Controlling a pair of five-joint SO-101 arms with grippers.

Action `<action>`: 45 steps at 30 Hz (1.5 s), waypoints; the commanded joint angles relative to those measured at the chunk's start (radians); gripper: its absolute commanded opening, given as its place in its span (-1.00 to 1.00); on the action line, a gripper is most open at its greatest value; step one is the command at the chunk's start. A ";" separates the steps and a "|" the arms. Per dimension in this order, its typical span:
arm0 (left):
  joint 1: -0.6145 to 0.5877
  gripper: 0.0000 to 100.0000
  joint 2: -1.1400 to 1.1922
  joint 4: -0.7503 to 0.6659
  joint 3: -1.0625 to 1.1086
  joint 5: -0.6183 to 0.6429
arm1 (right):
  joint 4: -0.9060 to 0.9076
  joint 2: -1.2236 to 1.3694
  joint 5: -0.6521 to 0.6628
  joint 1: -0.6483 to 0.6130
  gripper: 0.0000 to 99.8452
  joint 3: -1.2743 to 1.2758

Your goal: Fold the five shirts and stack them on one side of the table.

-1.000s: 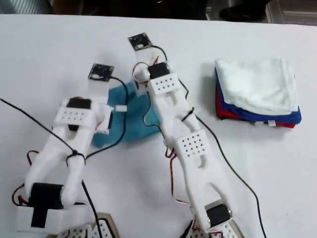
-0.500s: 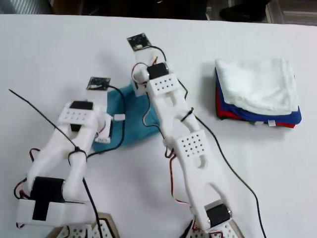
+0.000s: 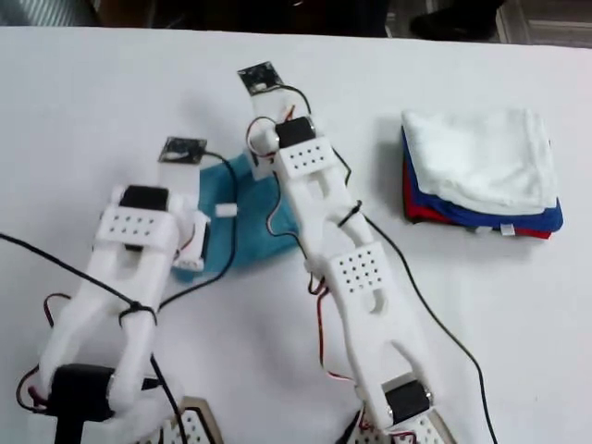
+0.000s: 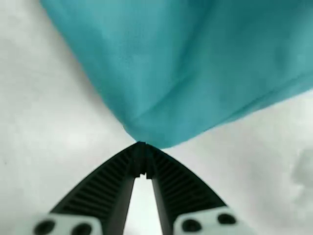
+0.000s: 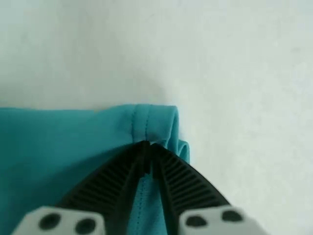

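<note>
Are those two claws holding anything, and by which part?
Both pinch the teal shirt: the left claw at a corner, the right claw at its stitched hem.

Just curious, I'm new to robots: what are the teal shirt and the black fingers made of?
Teal shirt: thin matte knit fabric, seemingly; it drapes in soft folds, with a stitched hem. Left gripper's fingers: probably hard matte black plastic, going by their fine rigid ridges.
</note>
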 commanded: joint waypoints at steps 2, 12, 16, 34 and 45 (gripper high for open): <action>0.006 -0.95 -0.040 -0.178 0.116 0.002 | 0.008 -0.010 0.006 0.010 -0.96 -0.031; 0.006 -0.95 -0.038 -0.396 0.214 -0.052 | -0.024 -0.001 0.008 0.056 -0.96 -0.020; 0.006 -0.95 -0.041 -0.350 0.209 -0.060 | -0.016 -0.010 0.008 0.087 -0.96 -0.028; 0.005 -0.95 -0.049 0.135 -0.275 -0.064 | 0.242 -0.262 0.032 0.062 -0.92 -0.032; -0.249 -0.95 -0.040 -0.012 -0.325 -0.063 | 0.341 -0.285 -0.041 0.001 -0.53 0.023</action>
